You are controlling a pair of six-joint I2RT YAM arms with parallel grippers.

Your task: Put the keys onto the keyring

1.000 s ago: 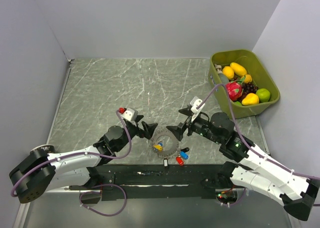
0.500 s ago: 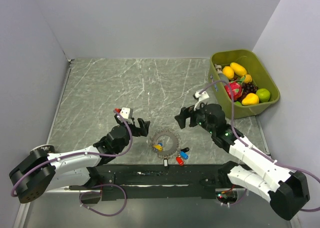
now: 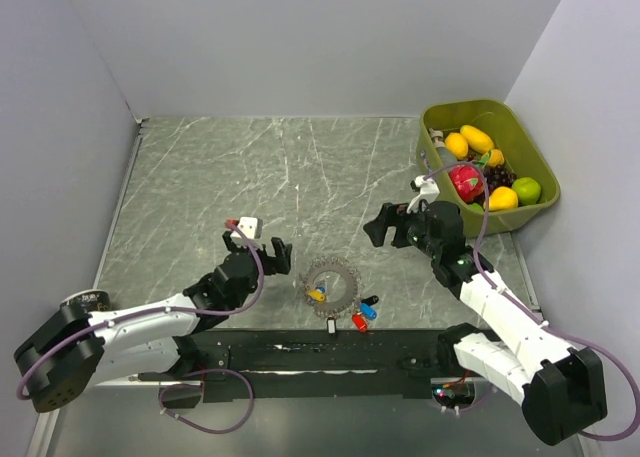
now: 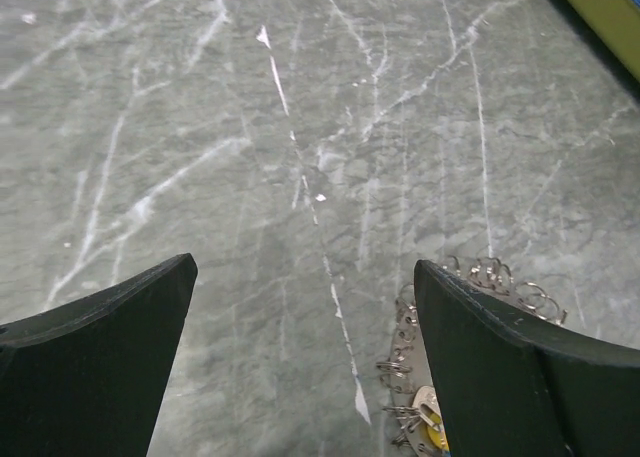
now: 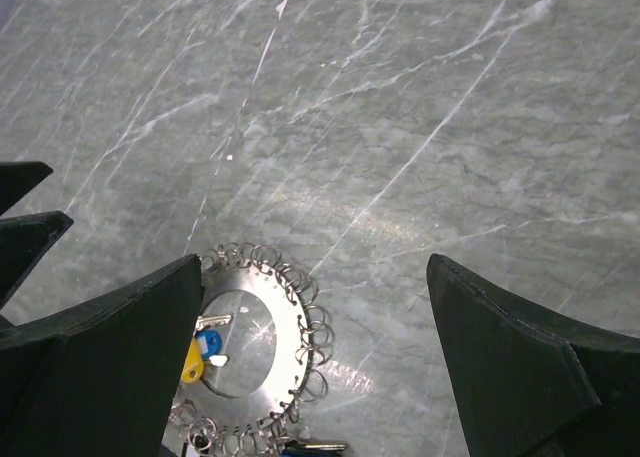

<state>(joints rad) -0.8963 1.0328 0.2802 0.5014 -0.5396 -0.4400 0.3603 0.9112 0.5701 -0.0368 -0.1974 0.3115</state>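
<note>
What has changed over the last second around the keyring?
Both arms backed away from the keyring: the left gripper drew back to the left, the right gripper swung right, toward the fruit bin. Both are open and empty; nothing was picked up. The keyring and the keys lie where they were.

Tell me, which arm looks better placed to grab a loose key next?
Probably right: the red and blue keys lie on its side of the keyring, nearer its open end effector.

A lab test cell: plain grey walls [image 3: 300, 37] box a marble-patterned counter [image 3: 300, 177] with two bolted robot arms [image 3: 150, 322].
</note>
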